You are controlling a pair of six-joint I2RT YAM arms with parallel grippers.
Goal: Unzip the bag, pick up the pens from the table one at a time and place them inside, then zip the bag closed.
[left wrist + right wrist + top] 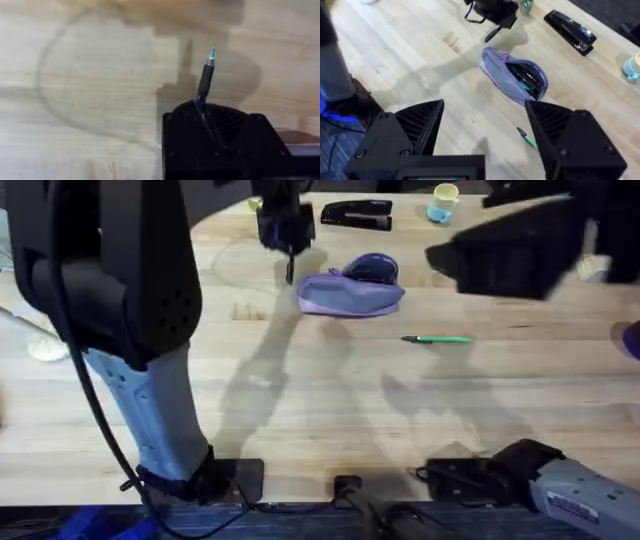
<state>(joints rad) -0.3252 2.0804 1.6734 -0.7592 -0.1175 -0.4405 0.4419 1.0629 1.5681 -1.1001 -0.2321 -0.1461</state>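
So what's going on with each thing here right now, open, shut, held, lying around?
bag: unzipped, mouth open, lying on the table.
dark pen: held in the left gripper, above the table beside the bag.
green pen: lying flat on the table, untouched.
right gripper: open, empty, raised.
stapler: closed.

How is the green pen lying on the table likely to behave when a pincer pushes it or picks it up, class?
The green pen looks slim and round, lying flat on the table, so a sideways push would probably roll it. It seems rigid and light, likely lifting without bending. Its narrow, smooth-looking barrel may pivot or slip if gripped near one end.
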